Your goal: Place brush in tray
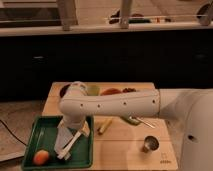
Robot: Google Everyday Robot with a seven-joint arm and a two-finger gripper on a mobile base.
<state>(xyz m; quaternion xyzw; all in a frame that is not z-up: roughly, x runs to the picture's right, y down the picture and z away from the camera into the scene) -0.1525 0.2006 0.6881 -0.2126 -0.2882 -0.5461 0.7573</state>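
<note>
The dark green tray point(37, 131) sits at the front left of the pale wooden board. My gripper point(66, 144) hangs down from the white arm point(115, 105) over the right half of the tray. The slim pale cream brush point(73, 143) slants at the gripper, with its lower end point(62, 156) down near the tray floor. I cannot tell whether the gripper still grips it. A small orange ball point(41, 157) lies in the tray's front left corner.
A yellowish-green stick point(105, 126) lies on the board point(125, 155) just right of the tray. A small metal cup point(150, 144) stands at the front right. Fruit point(110, 92) and a dark bowl point(64, 91) sit along the board's back edge. A dark counter is behind.
</note>
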